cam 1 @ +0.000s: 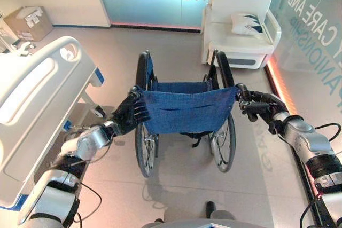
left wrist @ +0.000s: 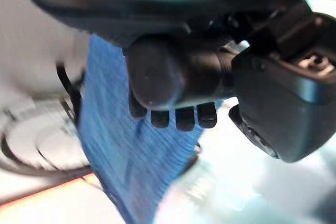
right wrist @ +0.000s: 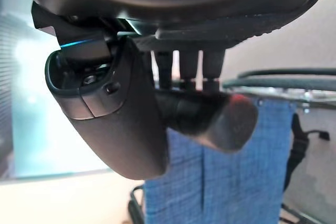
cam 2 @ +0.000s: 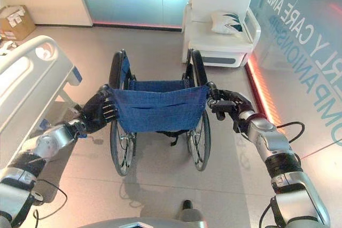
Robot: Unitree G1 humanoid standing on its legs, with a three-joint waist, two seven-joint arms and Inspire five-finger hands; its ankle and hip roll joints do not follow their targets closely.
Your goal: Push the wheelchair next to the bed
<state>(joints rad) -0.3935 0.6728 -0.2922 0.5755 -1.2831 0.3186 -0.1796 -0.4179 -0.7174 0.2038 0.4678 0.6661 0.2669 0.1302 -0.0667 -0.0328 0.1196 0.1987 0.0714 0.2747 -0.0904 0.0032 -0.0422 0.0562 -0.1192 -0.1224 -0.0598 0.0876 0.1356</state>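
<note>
The left robot hand (cam 1: 130,114) has its fingers curled round the wheelchair's left push handle (left wrist: 157,72), at the edge of the blue fabric backrest (cam 1: 184,109). The right robot hand (cam 1: 255,104) is wrapped round the right push handle (right wrist: 210,119). The wheelchair (cam 2: 158,126) stands on the floor (cam 1: 176,190), with the bed (cam 1: 32,94) to its left, apart from it. I judge it fairly heavy but free-rolling on 2 big wheels; the cloth is soft, so the stiff handles are the right hold.
</note>
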